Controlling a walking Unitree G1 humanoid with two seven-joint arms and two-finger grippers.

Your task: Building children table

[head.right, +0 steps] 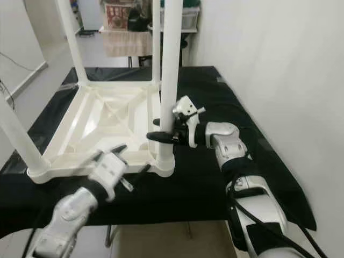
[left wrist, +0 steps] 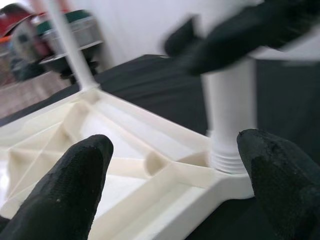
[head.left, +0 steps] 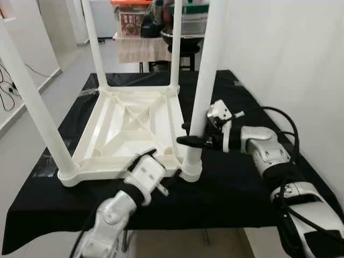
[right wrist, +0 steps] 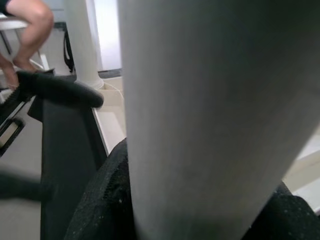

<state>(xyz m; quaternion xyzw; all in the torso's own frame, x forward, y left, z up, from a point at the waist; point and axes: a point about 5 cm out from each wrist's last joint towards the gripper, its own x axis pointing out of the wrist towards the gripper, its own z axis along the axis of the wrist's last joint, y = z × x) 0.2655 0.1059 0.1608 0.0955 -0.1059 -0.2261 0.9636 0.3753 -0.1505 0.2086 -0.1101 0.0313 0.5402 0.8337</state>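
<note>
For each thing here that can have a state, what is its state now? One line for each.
Table top: upside down on the black cloth, four legs standing up.
Near right leg: upright in its corner socket, threads visible at the base.
Right end effector: shut on the near right leg, low down.
Left end effector: open, at the table top's near edge.

No readable text, brand, number or sign can be made out. A label on the box (head.left: 129, 22) behind the upturned white table (head.left: 129, 134) is too blurred to be read.

Smooth white plastic table (head.left: 134, 121) on matt black cloth (head.left: 231, 188).
</note>
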